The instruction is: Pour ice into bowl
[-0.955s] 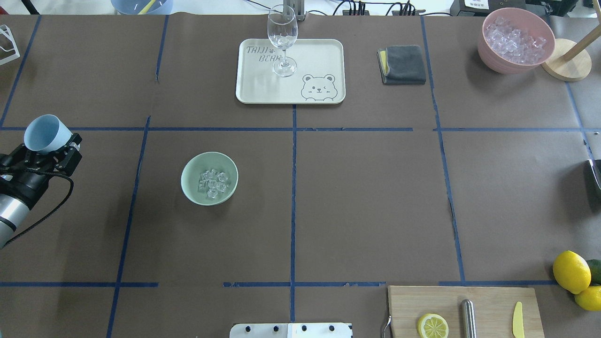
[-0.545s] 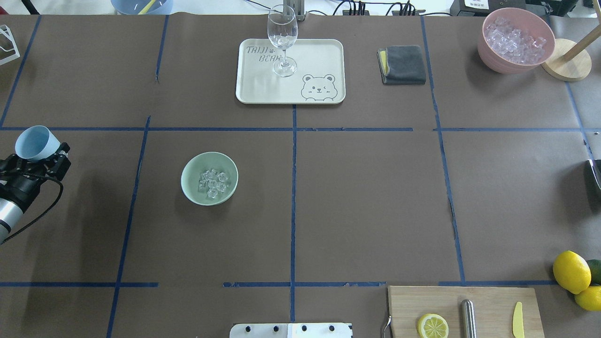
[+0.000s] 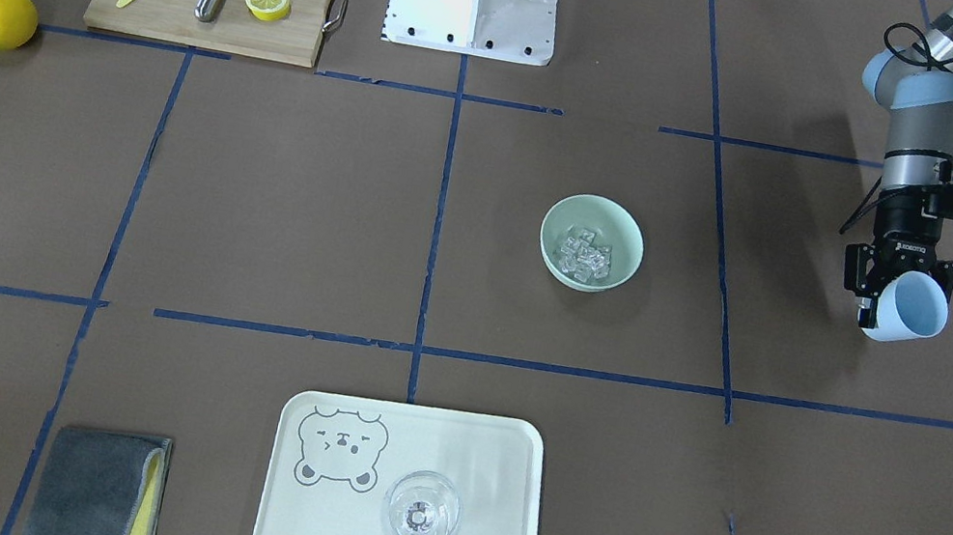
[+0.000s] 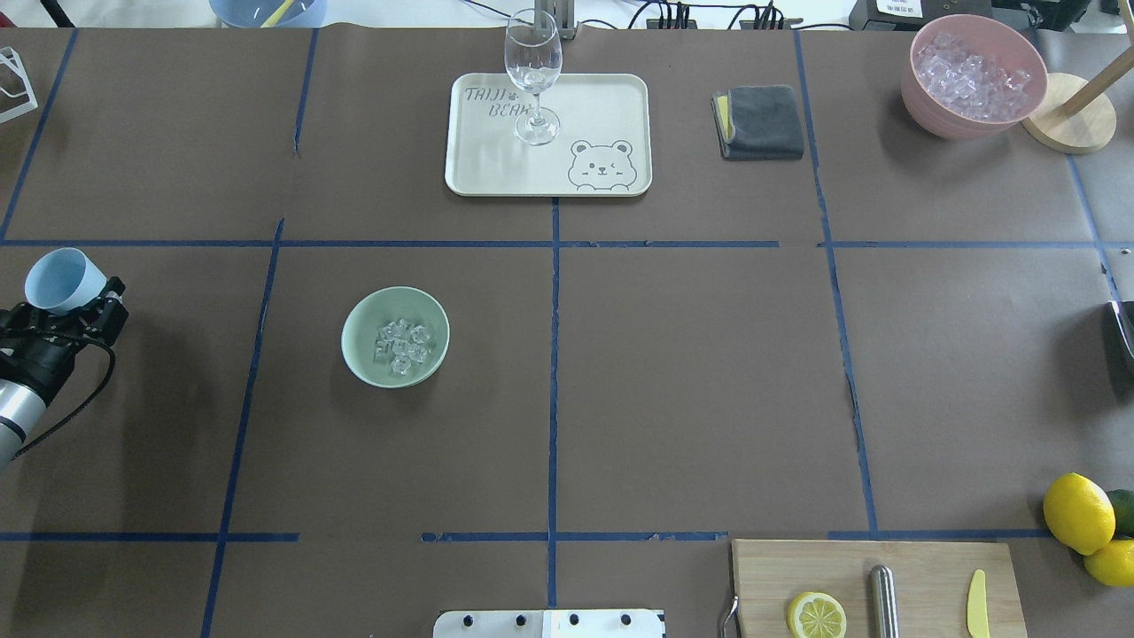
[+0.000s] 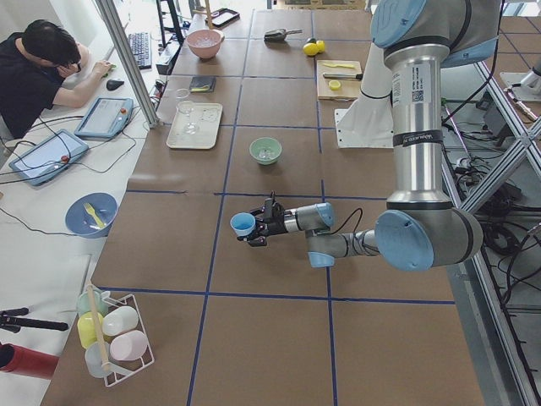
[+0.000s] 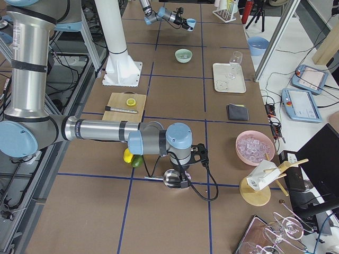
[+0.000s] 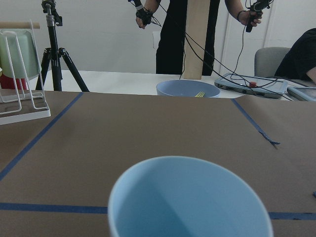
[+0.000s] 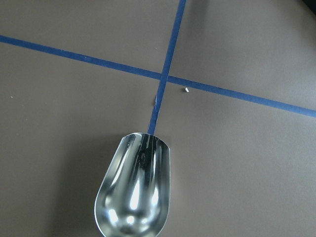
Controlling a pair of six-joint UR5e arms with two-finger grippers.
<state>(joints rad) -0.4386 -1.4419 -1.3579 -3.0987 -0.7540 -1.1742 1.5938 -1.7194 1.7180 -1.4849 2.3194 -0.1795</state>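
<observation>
Ice (image 4: 400,347) sits in the mint bowl (image 4: 361,321), left of the table (image 4: 709,372) centre. The cubes look hard and slick, so move them by container. The bowl looks rigid and light: grab it at the rim. Left hand (image 3: 902,289) pinches the blue cup (image 3: 914,313), tilted, seemingly empty, near the table's left edge. Right hand (image 6: 180,177): open and empty, above the metal scoop. Room all round the bowl.

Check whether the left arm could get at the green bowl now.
Probably yes: nothing stands between the left pincer and the bowl, but that pincer is shut on the blue cup.
</observation>
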